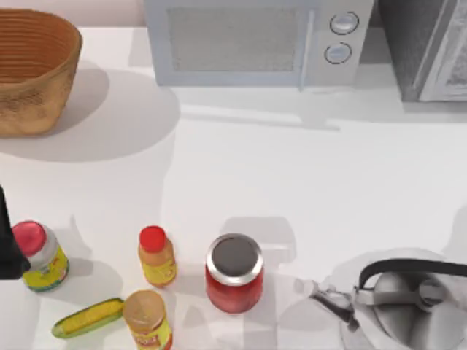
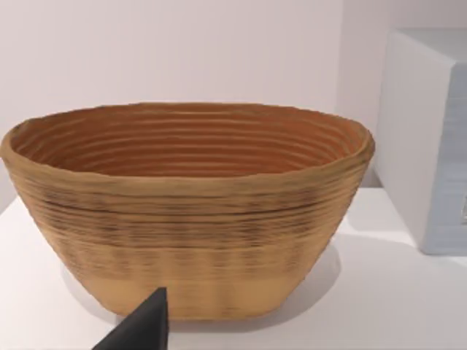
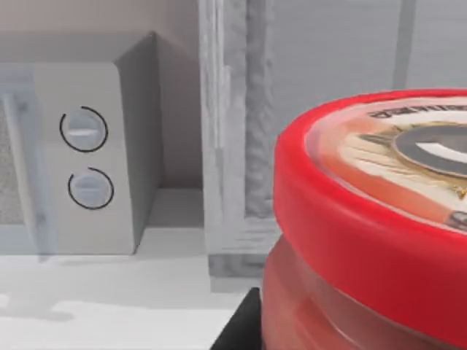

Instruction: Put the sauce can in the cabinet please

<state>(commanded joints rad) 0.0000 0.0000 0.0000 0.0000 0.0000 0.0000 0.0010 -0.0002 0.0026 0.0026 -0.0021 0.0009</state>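
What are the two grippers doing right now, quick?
Left gripper: cannot be told; it faces the basket.
Right gripper: closed on the sauce can, facing the cabinet.

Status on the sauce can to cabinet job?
Done: the sauce can sits right up against the right gripper in the right wrist view, likely picked up, though the grip itself is unclear. In hand: that gripper faces the cabinet beside the microwave. Left: the can is outside the cabinet and has to go in. Left arm is parked at the table's left edge.
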